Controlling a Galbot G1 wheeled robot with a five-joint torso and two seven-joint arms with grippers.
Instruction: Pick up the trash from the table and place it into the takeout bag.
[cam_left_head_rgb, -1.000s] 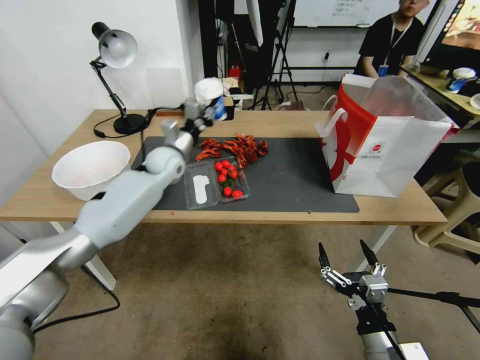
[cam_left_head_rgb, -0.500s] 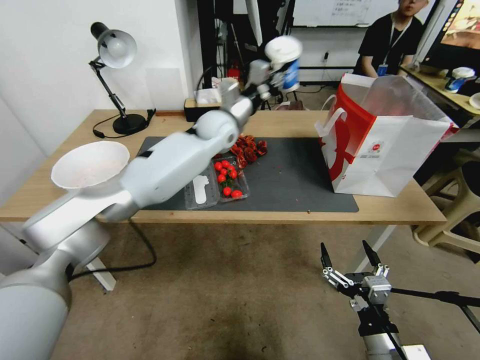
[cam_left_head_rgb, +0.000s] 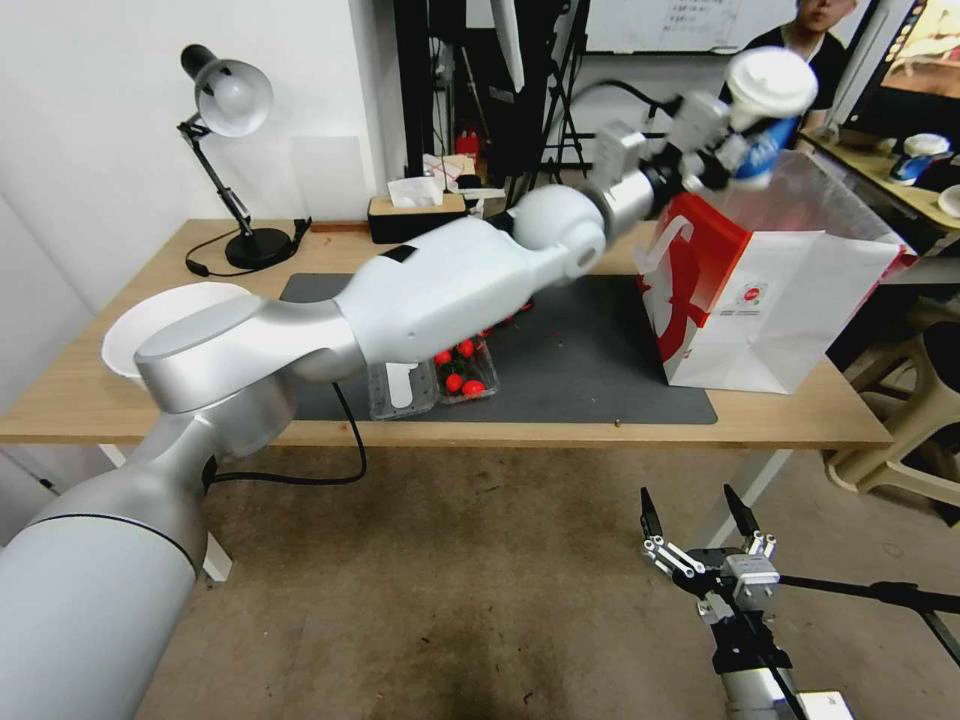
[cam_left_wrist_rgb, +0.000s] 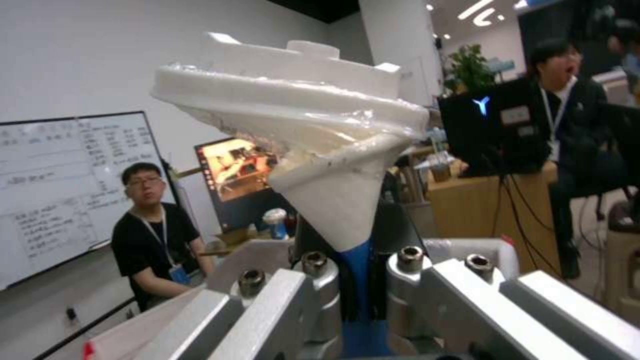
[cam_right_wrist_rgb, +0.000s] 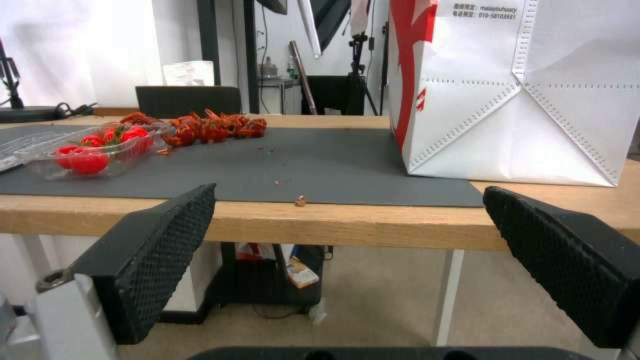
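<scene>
My left gripper (cam_left_head_rgb: 738, 135) is shut on a piece of trash, a blue-and-white paper cup (cam_left_head_rgb: 768, 98) with a white lid. It holds the cup tilted in the air just above the open top of the takeout bag (cam_left_head_rgb: 790, 290). The bag stands upright at the right end of the table (cam_left_head_rgb: 780, 425). In the left wrist view the cup (cam_left_wrist_rgb: 320, 150) looks squeezed between the fingers (cam_left_wrist_rgb: 267, 305). My right gripper (cam_left_head_rgb: 697, 512) hangs open in front of the table, facing its edge (cam_right_wrist_rgb: 267, 220) and the takeout bag (cam_right_wrist_rgb: 520, 100).
On the dark mat (cam_left_head_rgb: 590, 350) lie a clear box of cherry tomatoes (cam_left_head_rgb: 462, 378) and red shells (cam_right_wrist_rgb: 207, 127). A white bowl (cam_left_head_rgb: 140, 320), a desk lamp (cam_left_head_rgb: 225, 110) and a tissue box (cam_left_head_rgb: 410, 205) stand left and behind. A stool (cam_left_head_rgb: 910, 420) is at the right.
My left arm has swung up and to the right with the cup, from the table's back middle to over the bag's mouth. The right arm has stayed put.
</scene>
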